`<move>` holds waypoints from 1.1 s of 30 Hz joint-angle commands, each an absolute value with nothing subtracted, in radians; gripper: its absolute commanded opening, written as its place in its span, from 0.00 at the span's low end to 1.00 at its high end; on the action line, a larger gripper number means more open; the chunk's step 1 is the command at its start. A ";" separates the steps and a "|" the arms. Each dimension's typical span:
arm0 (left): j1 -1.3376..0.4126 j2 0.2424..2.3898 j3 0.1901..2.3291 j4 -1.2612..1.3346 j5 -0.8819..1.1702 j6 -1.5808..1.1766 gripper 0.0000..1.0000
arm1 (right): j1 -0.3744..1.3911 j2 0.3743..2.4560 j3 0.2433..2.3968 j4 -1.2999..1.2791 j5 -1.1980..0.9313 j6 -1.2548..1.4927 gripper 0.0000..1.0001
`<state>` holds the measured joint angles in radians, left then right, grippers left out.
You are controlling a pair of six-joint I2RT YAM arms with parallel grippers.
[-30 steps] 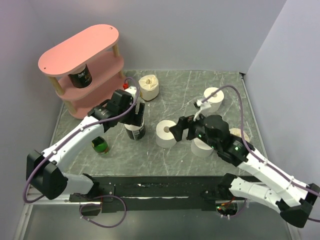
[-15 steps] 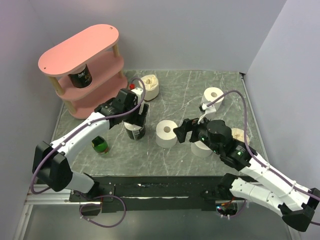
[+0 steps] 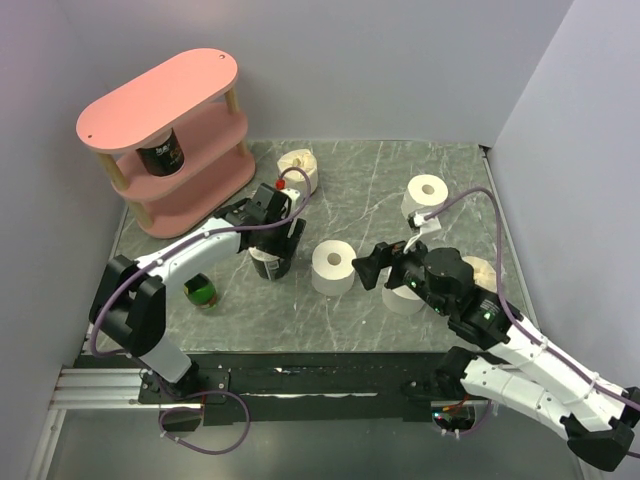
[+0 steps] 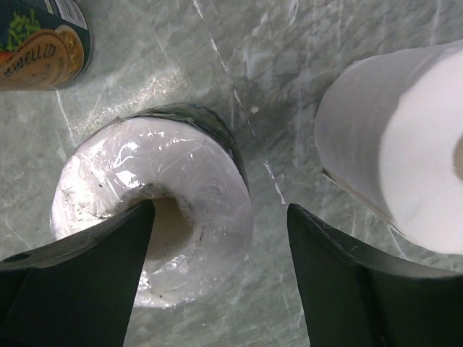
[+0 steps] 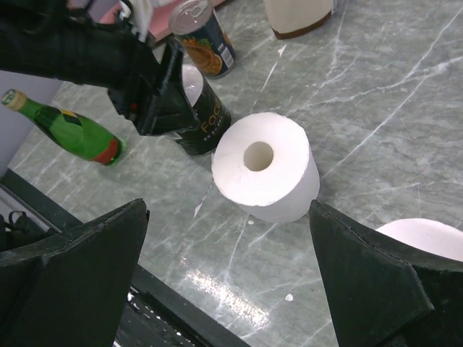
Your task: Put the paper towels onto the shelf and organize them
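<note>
1. Your left fingers (image 4: 340, 289) spread wide, empty, straddling the wrapped roll (image 4: 210, 166) mid-frame, poised to grip.
2. Your right fingers (image 5: 72, 267) gape empty toward a bare roll (image 5: 286, 184) on the tabletop (image 3: 360, 180).
3. The shelf (image 3: 160, 100) stands at upper left.

Left gripper (image 3: 272, 244) and right gripper (image 3: 367, 266) — left fairly low, right high, jaws wide apart

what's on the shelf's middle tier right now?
One dark wrapped roll stands on the pink shelf's middle tier. Nothing else shows there. The top board covers much of that tier, so the rest can't be checked.
</note>
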<state>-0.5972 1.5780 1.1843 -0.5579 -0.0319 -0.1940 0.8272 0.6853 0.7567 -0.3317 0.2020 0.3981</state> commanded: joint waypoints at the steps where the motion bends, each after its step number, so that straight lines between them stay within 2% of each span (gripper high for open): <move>1: -0.604 1.578 1.192 -0.531 -0.057 -0.169 0.77 | 0.831 0.635 0.741 -0.288 0.230 0.380 1.00; 6: -0.620 1.592 1.166 -0.515 -0.075 -0.170 0.74 | 0.831 0.637 0.753 -0.295 0.229 0.374 1.00; 7: -0.624 1.601 1.166 -0.518 -0.081 -0.169 0.70 | 0.833 0.635 0.752 -0.295 0.229 0.374 1.00; 15: -0.653 1.618 1.170 -0.537 -0.160 -0.150 0.57 | 0.831 0.592 0.738 -0.316 0.238 0.376 1.00; 25: -0.673 1.586 1.258 -0.616 -0.233 -0.140 0.33 | 0.833 0.528 0.747 -0.353 0.258 0.376 1.00; 33: -0.678 1.520 1.465 -0.724 -0.348 -0.052 0.32 | 0.833 0.495 0.769 -0.379 0.267 0.379 0.99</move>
